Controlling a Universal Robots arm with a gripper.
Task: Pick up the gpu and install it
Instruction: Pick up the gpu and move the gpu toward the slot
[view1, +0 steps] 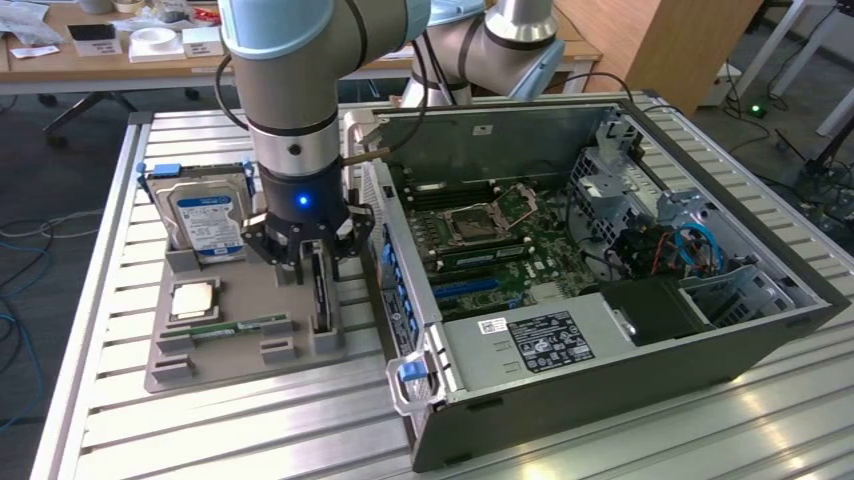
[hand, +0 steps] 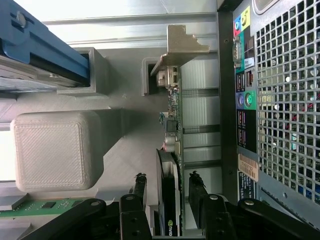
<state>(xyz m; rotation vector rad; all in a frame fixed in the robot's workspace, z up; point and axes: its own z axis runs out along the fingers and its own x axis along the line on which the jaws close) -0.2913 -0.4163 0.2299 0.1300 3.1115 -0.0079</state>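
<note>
The gpu (view1: 322, 305) stands on edge in a slot of the grey holder tray (view1: 240, 372), at the tray's side nearest the computer case. In the wrist view it is a dark card (hand: 173, 125) with a silver bracket (hand: 182, 44) at the far end and a black cooler near the fingers. My gripper (view1: 318, 262) is straight above it, pointing down, open. Its two black fingers (hand: 140, 186) straddle the card's cooler end, one on each side, with a thin gap on both sides. The midpoint of the gripper (hand: 168, 189) lies over the card.
The open computer case (view1: 747, 330) lies at the exterior view's right, motherboard up, with blue expansion slots (view1: 467, 288) close to the tray. On the tray also sit a silver hard drive (view1: 207, 220), a processor (view1: 196, 298) and a green memory stick (view1: 240, 327). Everything rests on a ribbed aluminium table (view1: 200, 430).
</note>
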